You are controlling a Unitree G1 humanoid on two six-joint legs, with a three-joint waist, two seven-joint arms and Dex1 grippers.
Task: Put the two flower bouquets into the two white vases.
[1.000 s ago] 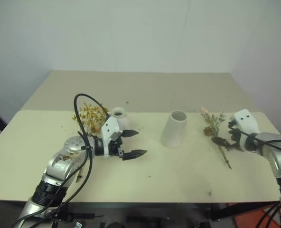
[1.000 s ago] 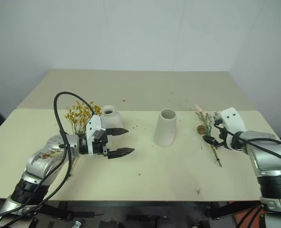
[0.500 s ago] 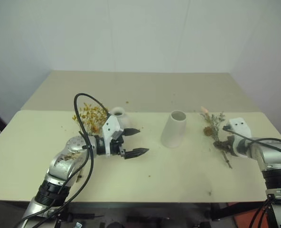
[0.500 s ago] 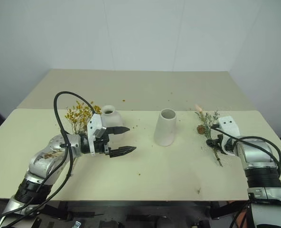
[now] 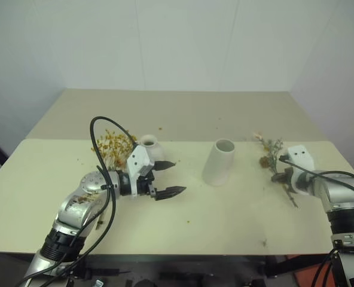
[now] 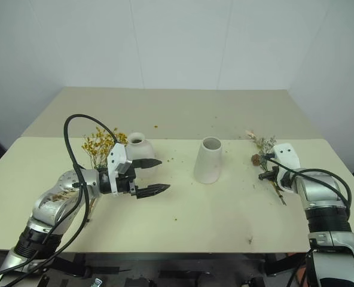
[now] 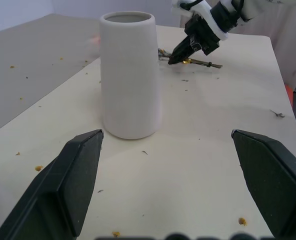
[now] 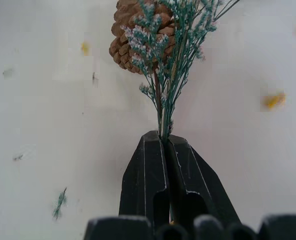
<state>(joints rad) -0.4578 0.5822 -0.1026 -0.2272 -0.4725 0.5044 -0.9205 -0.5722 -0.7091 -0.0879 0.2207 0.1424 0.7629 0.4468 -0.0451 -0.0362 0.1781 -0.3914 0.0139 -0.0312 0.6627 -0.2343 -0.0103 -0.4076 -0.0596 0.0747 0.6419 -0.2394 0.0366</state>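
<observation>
Pale beige surface [image 5: 225,209] carries both vases. Right claw [image 8: 166,150] is closed on the green sprig [image 8: 175,60], lying right of the tall vase [image 5: 219,162]. Left claw [image 5: 166,178] waits open. Lift slowly, stem down, then aim at the wide mouth.

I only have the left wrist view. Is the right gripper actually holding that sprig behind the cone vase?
Observer: Yes. The right wrist view shows the right gripper with its fingers shut on the stems of the grey-green sprig, just below its pine cone.
Operator: And where is the other bouquet?
Observer: The yellow-orange bunch lies on the table, just left of the rounded vase.
</observation>
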